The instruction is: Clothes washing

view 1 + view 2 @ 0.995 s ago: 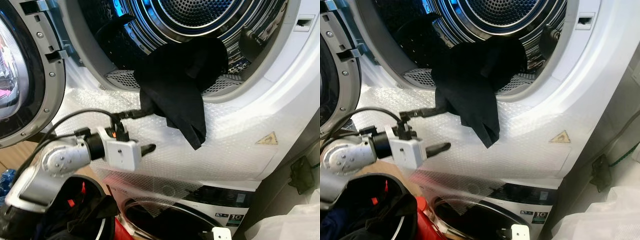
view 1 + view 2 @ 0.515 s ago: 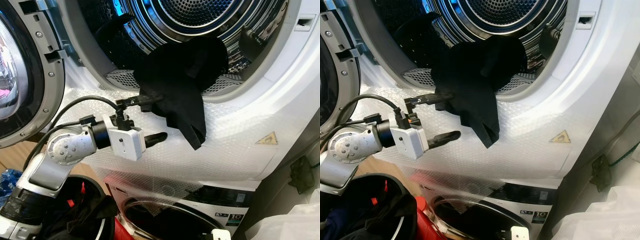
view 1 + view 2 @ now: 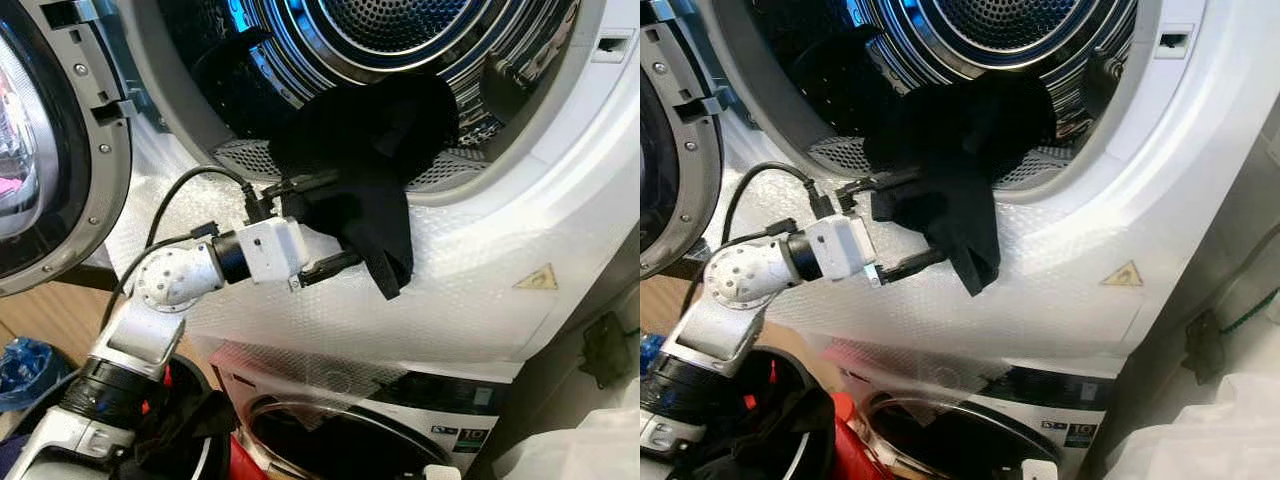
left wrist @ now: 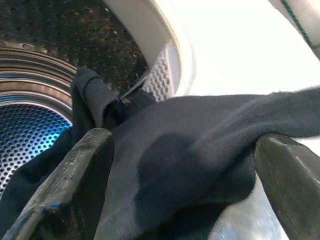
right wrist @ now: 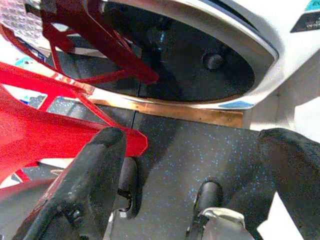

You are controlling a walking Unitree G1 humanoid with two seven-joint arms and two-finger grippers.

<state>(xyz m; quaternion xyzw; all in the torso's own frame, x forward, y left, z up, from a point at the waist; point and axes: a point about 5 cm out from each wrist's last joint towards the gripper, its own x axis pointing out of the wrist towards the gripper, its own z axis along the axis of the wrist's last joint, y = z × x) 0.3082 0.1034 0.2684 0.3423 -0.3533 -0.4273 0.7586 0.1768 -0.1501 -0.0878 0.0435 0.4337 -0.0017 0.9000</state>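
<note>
Two black fingers of the left claw (image 3: 325, 225) spread wide around the limp black garment (image 3: 365, 165) draped over the perforated steel drum's (image 3: 400, 30) lip, so closing high and pushing inward seems best.

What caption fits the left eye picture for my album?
Left gripper open around a black cloth hanging over the drum rim.
</note>
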